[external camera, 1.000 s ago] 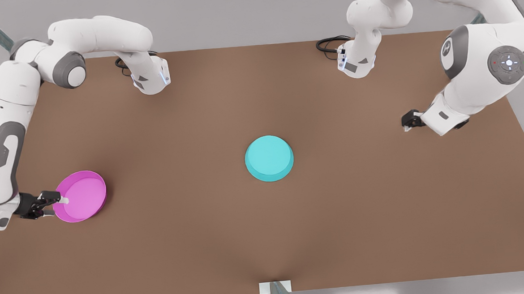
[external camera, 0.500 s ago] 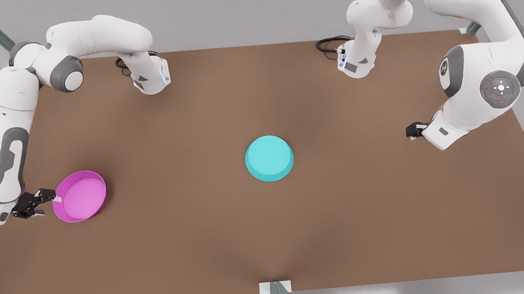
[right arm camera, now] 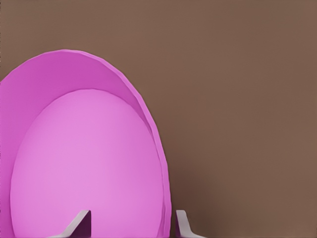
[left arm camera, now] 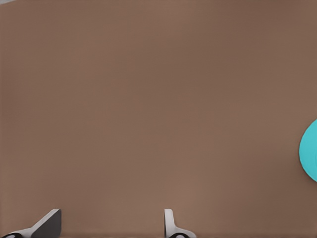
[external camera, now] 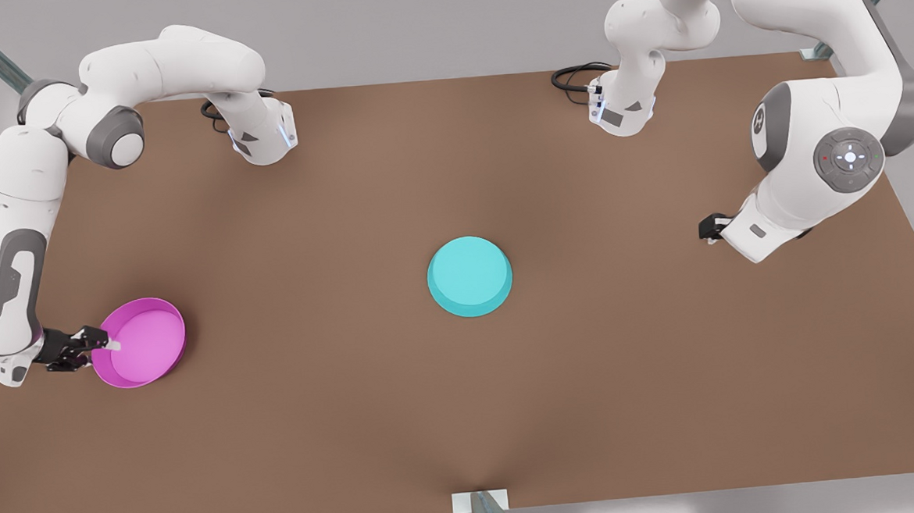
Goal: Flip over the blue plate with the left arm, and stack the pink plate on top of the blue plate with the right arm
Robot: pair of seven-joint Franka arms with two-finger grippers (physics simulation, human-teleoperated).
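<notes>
Blue plate (external camera: pixel 470 276) is seen base-up at mid-table (external camera: pixel 357 434), apparently flipped; left gripper (external camera: pixel 707 230) is parked well apart, fingers spread, empty. Stacking is judged pending: pink plate (external camera: pixel 142 343) is still down at the front view's left, its rim straddled by the parted fingers of the right gripper (external camera: pixel 100 343).

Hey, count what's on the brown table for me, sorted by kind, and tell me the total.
Plates: 2, the blue plate and the pink plate
Robot arms: 2, the right gripper straddling the pink plate's rim, the left gripper waiting apart from the blue plate
Total: 4
</notes>
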